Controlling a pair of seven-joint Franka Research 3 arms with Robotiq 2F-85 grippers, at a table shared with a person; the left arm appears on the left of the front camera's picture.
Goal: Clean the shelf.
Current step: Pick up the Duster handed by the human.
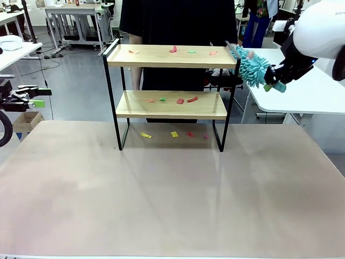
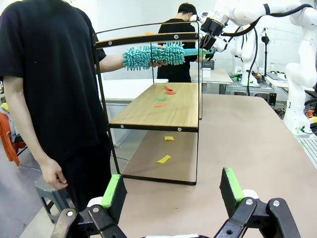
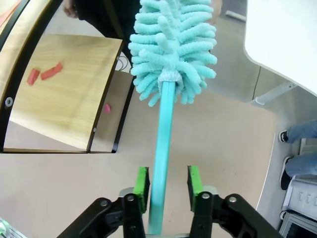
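The shelf [image 1: 156,55] [image 2: 163,106] [image 3: 74,89] stands at the far middle of the table, with small coloured paper scraps [image 1: 179,100] on both boards and on the tabletop beneath. A teal fluffy duster [image 1: 252,66] [image 2: 148,55] [image 3: 173,44] hangs level by the shelf's top right corner. The person's hand [image 2: 159,63] holds its head. My right gripper [image 1: 275,83] [image 3: 168,187] straddles the duster's handle, jaws half-narrowed: one pad against it, a gap at the other. My left gripper [image 2: 173,191] [image 1: 35,96] stands open off the table's left edge, with nothing in it.
A person in black stands behind the shelf at the far side. A white side table [image 1: 318,91] lies under my right arm. The beige tabletop [image 1: 172,194] in front of the shelf is bare. Other tables stand farther back.
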